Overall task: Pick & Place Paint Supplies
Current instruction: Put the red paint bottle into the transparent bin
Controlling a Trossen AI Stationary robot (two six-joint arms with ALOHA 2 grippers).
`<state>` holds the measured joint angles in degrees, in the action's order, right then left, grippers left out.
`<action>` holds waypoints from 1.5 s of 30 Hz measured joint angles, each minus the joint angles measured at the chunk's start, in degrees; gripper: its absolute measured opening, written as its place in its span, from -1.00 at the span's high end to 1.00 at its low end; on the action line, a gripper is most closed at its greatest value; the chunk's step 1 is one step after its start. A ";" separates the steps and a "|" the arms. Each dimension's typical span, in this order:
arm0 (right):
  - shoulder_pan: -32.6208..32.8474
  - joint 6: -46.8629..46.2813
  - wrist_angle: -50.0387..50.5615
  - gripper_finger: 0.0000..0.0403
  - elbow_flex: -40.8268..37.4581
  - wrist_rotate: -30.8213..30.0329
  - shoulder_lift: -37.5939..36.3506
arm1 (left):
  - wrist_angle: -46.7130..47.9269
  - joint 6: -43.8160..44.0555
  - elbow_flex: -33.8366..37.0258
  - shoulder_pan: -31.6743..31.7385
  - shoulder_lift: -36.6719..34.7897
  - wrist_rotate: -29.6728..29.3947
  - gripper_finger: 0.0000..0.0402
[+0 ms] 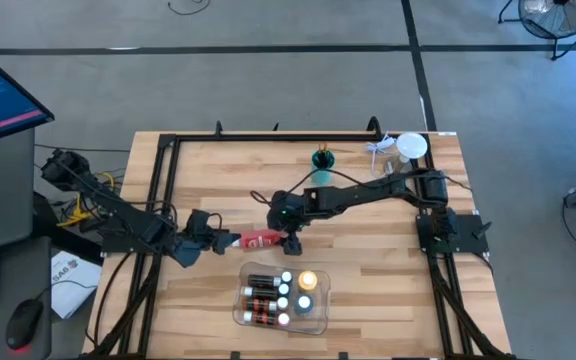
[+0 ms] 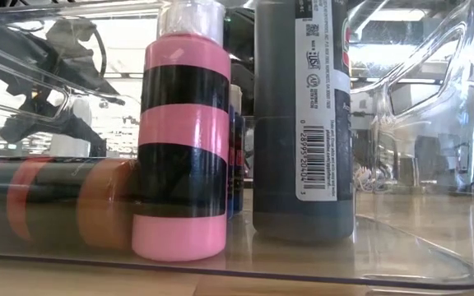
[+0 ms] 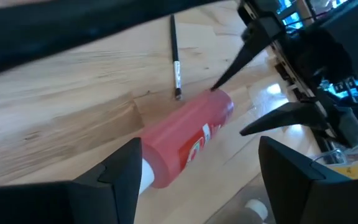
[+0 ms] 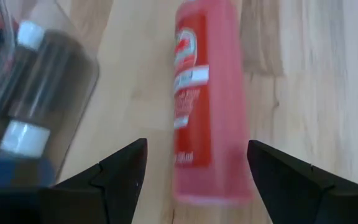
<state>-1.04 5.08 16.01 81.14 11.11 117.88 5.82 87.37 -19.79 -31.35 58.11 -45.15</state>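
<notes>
The red paint tube (image 1: 259, 240) is lying flat between the partly open left gripper (image 1: 217, 240) and the partly open right gripper (image 1: 292, 243), neither gripping; the clear tray (image 1: 320, 322) of bottles is waiting just beyond, seemingly its destination.

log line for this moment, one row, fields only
item: red paint tube lying on table | left end effector: open, at cap end | right end effector: open, at other end | tray: bottles inside
</notes>
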 joint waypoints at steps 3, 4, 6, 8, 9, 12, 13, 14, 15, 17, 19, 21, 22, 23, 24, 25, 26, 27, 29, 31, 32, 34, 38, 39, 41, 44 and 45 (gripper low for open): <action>-0.11 -0.01 0.51 -0.34 2.22 -0.39 1.36 | -0.46 0.00 0.00 0.02 0.00 -0.09 -0.12; -0.20 -0.01 1.52 -0.34 2.91 -0.45 1.53 | -0.60 -0.03 0.00 0.02 0.00 -0.11 -0.13; -0.26 -0.02 2.09 -0.34 3.85 -0.50 1.54 | -0.89 -0.41 0.00 0.00 0.00 -0.52 -0.12; -0.20 -0.02 1.73 -0.34 3.93 -0.47 1.42 | -1.15 -0.68 0.00 0.02 0.00 -0.85 -0.12; -0.18 -0.02 1.85 -0.34 3.86 -0.47 1.44 | -1.27 -0.75 0.00 0.02 0.00 -1.08 -0.12; -0.15 -0.11 2.18 -0.34 3.82 -0.47 1.49 | -1.89 -0.91 -0.01 0.02 0.00 -1.57 -0.11; -0.18 -0.15 2.26 -0.34 3.83 -0.47 1.49 | -2.02 -1.18 -0.02 0.02 0.00 -1.68 -0.11; -0.24 -0.16 2.62 -0.34 3.83 -0.47 1.49 | -2.14 -1.32 -0.02 0.02 0.00 -1.85 -0.11; -0.22 -0.31 3.11 -0.34 3.83 -0.48 1.49 | -2.21 -1.38 -0.02 0.02 0.00 -1.87 -0.11; -0.25 -0.59 3.30 -0.34 3.81 -0.47 1.49 | -2.23 -1.38 -0.02 0.02 0.00 -1.99 -0.11; -0.26 -0.59 3.27 -0.34 3.81 -0.47 1.49 | -2.40 -1.40 -0.02 0.02 0.00 -2.01 -0.10; -0.25 -0.59 3.32 -0.34 3.81 -0.47 1.49 | -2.45 -1.40 -0.02 0.02 0.00 -1.99 -0.11; -0.37 -0.59 3.35 -0.34 3.81 -0.47 1.49 | -2.46 -1.40 -0.02 0.02 0.00 -2.00 -0.11; -0.52 -0.60 3.48 -0.34 3.81 -0.45 1.49 | -2.51 -1.41 -0.02 0.02 0.00 -2.00 -0.11; -0.55 -0.60 3.64 -0.34 3.81 -0.46 1.49 | -2.55 -1.40 -0.02 0.02 0.00 -1.99 -0.11; -0.55 -0.60 3.73 -0.34 3.81 -0.47 1.49 | -2.59 -1.40 -0.02 0.02 0.00 -1.99 -0.11; -0.62 -0.59 3.70 -0.34 3.81 -0.47 1.49 | -2.66 -1.40 -0.02 0.02 0.00 -1.99 -0.11; -0.71 -0.57 3.63 -0.34 3.81 -0.47 1.49 | -2.81 -1.40 -0.02 0.02 0.00 -1.99 -0.11; -0.95 -0.30 3.54 -0.34 3.81 -0.47 1.49 | -2.97 -1.41 -0.02 0.02 0.00 -1.99 -0.10; -1.07 -0.14 3.52 -0.34 3.81 -0.45 1.49 | -2.99 -1.42 -0.02 0.02 0.00 -1.99 -0.11; -1.19 0.02 3.51 -0.34 3.81 -0.45 1.49 | -3.00 -1.42 -0.02 0.02 0.00 -1.99 -0.11; -1.40 1.96 3.55 -0.34 3.81 0.04 1.49 | -3.06 -1.42 -0.02 0.02 0.00 -1.99 -0.11; -1.38 8.30 3.43 -0.34 3.81 0.88 1.49 | -3.57 -1.42 -0.02 -0.04 0.00 -1.97 -0.10; -1.36 9.53 3.35 -0.34 3.81 0.88 1.49 | -3.84 -1.42 -0.02 -0.09 0.00 -1.95 -0.10; -1.41 10.36 3.25 -0.34 3.81 0.88 1.49 | -4.41 -1.42 -0.07 -0.09 0.00 -1.83 -0.10; -1.81 10.88 3.27 -0.34 3.79 0.96 1.49 | -4.67 -1.57 -0.07 -0.09 0.00 -1.81 -0.10; -1.99 11.62 3.27 -0.34 3.79 0.99 1.49 | -4.72 -1.57 -0.07 -0.09 0.00 -1.79 -0.10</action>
<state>-3.03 16.71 19.28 84.93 12.10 119.37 1.10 85.80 -19.86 -31.44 58.11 -46.94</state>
